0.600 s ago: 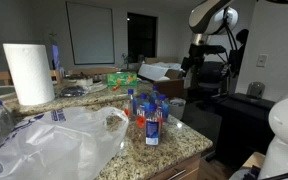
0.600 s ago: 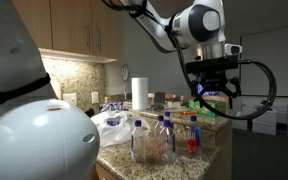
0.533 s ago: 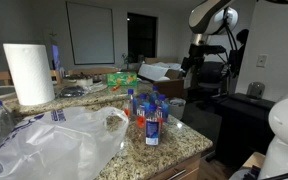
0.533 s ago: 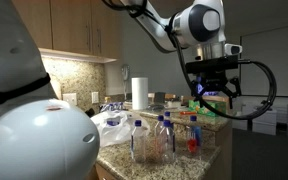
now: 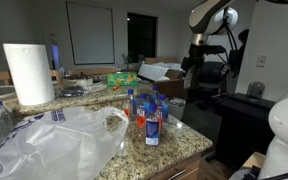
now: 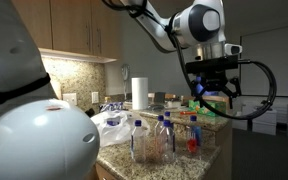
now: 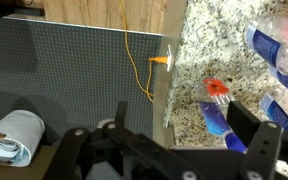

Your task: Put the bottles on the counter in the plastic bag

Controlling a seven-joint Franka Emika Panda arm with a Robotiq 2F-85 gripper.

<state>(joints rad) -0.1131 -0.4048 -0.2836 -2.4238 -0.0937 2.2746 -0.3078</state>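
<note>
Nearest, crinkly plastic bag (image 5: 59,140) lying slumped on speckled bench (image 5: 184,147). Just beside it, small blue-labelled bottles (image 5: 149,115) standing upright in a cluster near the bench corner, outside the bag. Farther back, high above, gripper (image 6: 208,95) spread wide, holding nothing.
</note>
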